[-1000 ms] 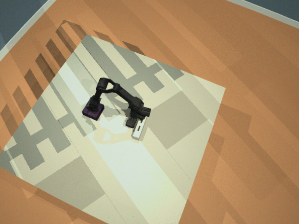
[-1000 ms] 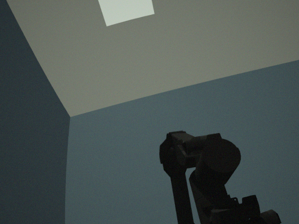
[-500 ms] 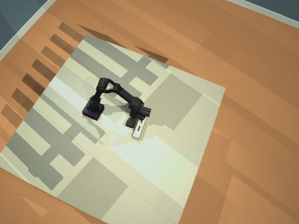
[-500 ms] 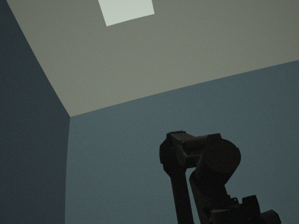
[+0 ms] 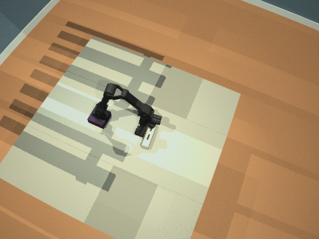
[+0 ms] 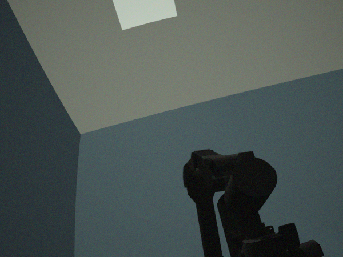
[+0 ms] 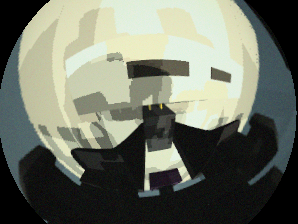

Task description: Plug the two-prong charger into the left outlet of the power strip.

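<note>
The charger (image 7: 159,132) is a dark block with two gold prongs (image 7: 156,106) showing at its far end in the wrist view. My gripper (image 7: 154,124) is shut on the charger, with one black finger on each side. The white power strip (image 7: 200,74) (image 5: 145,144) lies beyond the charger in the wrist view and beside my gripper in the top view. Two dark openings (image 7: 158,69) (image 7: 220,74) show on it. The prong tips show below the larger opening, outside it. Whether they touch the strip cannot be told. The charger cannot be made out in the top view.
The arm's purple base (image 5: 99,120) (image 7: 166,178) stands left of the strip in the top view. The pale table top (image 5: 175,207) carries striped shadows, and orange floor (image 5: 271,111) surrounds it. The exterior view shows only part of the arm (image 6: 251,180), walls and ceiling.
</note>
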Available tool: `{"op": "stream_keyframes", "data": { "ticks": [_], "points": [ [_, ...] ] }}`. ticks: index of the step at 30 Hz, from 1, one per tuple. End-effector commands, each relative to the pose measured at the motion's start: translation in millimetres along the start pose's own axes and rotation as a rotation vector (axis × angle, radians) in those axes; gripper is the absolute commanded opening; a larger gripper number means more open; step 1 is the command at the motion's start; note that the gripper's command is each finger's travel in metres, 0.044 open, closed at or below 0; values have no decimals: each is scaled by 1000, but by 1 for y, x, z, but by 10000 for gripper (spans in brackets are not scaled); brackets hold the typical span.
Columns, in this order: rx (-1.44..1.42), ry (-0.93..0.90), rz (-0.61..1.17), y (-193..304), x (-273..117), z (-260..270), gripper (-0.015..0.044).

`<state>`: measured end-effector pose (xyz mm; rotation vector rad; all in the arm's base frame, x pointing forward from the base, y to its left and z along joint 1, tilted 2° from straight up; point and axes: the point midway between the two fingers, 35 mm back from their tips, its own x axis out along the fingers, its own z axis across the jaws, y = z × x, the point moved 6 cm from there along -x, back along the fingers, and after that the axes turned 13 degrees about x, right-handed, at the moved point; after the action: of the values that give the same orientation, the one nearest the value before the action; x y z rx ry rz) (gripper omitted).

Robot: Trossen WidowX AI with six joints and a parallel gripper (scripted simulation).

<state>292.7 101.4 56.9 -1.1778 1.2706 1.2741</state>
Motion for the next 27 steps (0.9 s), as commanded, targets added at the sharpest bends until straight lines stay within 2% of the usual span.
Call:
{"op": "stream_keyframes", "data": {
  "ticks": [1,27],
  "points": [
    [1,-4,-1,-2,-1,1,0],
    [1,-4,-1,-9,-2,3,0]
  ]
}}
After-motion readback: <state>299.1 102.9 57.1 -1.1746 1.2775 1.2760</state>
